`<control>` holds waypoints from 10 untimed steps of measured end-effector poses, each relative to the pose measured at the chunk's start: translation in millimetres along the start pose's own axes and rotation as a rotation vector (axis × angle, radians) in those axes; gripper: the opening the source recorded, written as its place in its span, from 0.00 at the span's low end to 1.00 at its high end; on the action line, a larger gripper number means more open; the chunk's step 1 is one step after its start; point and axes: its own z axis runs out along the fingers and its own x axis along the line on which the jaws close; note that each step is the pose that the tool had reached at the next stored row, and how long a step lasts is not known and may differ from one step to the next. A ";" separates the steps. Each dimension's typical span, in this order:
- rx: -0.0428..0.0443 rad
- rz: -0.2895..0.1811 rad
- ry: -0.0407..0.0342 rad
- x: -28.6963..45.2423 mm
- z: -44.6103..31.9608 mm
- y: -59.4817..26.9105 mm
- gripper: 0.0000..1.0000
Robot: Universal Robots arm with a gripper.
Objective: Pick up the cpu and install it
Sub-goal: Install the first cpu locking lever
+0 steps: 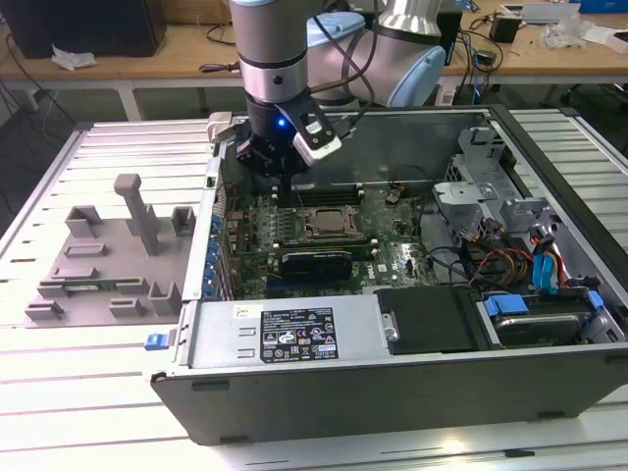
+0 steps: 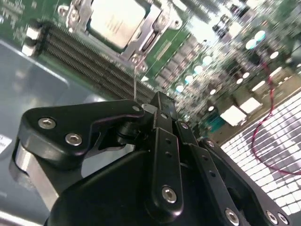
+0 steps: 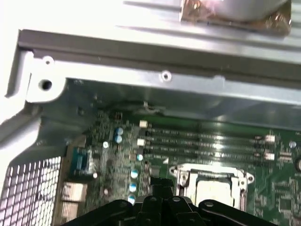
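- Shows the gripper (image 1: 286,179) down inside the open case (image 1: 392,392), hanging above the motherboard (image 1: 392,253).
- Reads the jaws as closed: in the second wrist view, black fingers (image 2: 163,141) meeting at the tip, with nothing seen held between them.
- Finds the cpu (image 2: 115,21) lying flat in the socket (image 2: 153,37), silver top up, metal frame around it.
- Puts the gripper (image 2: 160,102) apart from the cpu, not touching it.
- Gives, in the first wrist view, the cpu (image 3: 214,192) seated in the socket (image 3: 184,176), just beyond the gripper (image 3: 159,187).
- Sets long memory slots (image 3: 202,141) beside the socket, running parallel to 1 of its edges; same slots (image 2: 89,61) in the second wrist view.
- Places the socket (image 1: 332,224), in the exterior view, near the gripper and toward the exterior view's right of it.
- Catches 1 thin wire (image 2: 135,80) standing upright by a corner of the socket frame.
- Has a grey tray (image 1: 108,260) resting on the slatted table (image 1: 59,412), on the exterior view's left of the case, well apart from the gripper.
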 end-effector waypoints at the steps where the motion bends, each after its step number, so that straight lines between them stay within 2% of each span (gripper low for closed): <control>1: -0.0115 0.000 -0.0015 0.6 0.0 0.1 0.11; 2: -0.0185 0.000 -0.0024 0.9 0.0 0.1 0.11; 3: -0.0340 0.001 -0.0043 1.4 0.0 0.2 0.11; 7: -0.0675 0.002 -0.0083 2.3 -0.1 0.2 0.11; 8: -0.0708 0.002 -0.0086 2.4 -0.1 0.3 0.11; 10: -0.0709 0.002 -0.0087 2.3 0.0 0.3 0.11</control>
